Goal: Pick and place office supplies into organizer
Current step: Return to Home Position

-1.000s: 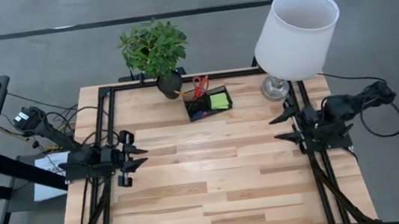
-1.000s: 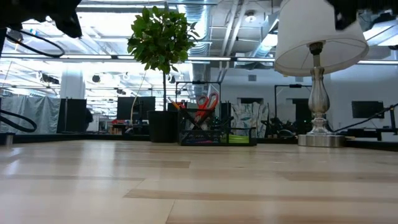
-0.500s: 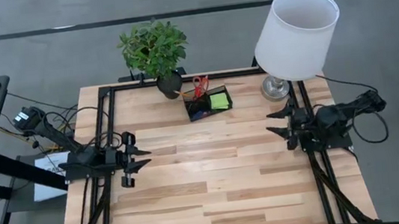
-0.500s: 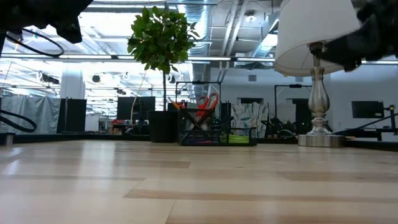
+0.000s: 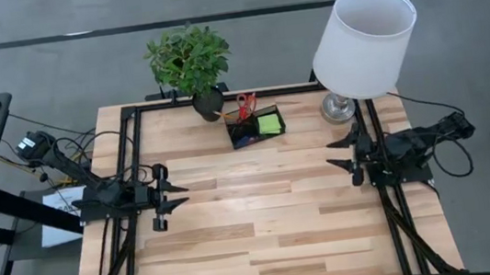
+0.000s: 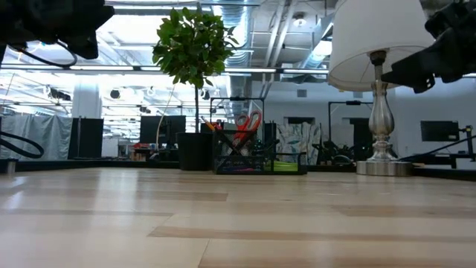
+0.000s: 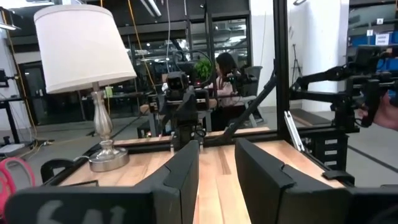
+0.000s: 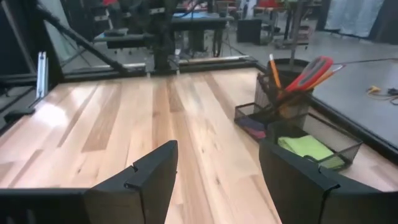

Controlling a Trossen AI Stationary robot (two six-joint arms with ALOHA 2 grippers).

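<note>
Organizer [image 5: 256,127]: dark mesh desk tidy, upper centre of the high view, on the wooden table [image 5: 265,228], between the potted plant [image 5: 188,59] and the white-shaded lamp [image 5: 364,41]. Contents: red-handled scissors [image 5: 245,106] standing handles-up in the taller section together with orange pencils [image 8: 273,68]; lime-green sticky-note pads [image 5: 270,122] lying in the low compartment on the lamp side; something pink [image 8: 254,129] in another low compartment, too small to identify. Change since a second ago: contents and organizer as they were; the right arm has drawn in and levelled, now crossing the lamp shade's edge at the upper right of the low view; the left arm has eased slightly lower in the high view. Left gripper [image 5: 176,195]: middle left of the high view, fingers parted, empty, clear of the table. Right gripper [image 5: 335,156]: middle right, below the lamp base, fingers spread wide, empty, touching nothing.
</note>
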